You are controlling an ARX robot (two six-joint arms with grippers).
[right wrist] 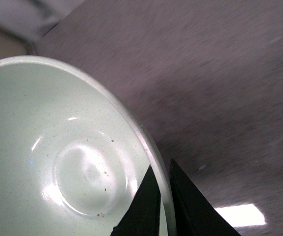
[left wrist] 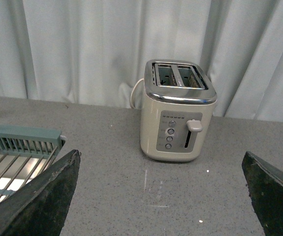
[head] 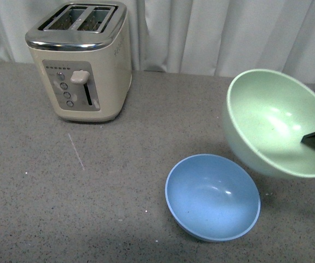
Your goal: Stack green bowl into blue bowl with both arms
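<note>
Gripping the tilted green bowl [head: 269, 123] by its rim, right pincer [right wrist: 163, 196] clenched; left pincer [left wrist: 161, 196] released.

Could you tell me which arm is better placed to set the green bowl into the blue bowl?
The right. Its gripper is shut on the green bowl's rim, holding it tilted above the counter beside the blue bowl. The left gripper is open, facing the toaster, holding nothing.

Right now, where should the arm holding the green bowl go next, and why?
Probably a little left and down. The right gripper pinches the green bowl by its rim, tilted and lifted beside the blue bowl, which sits empty on the counter.
</note>
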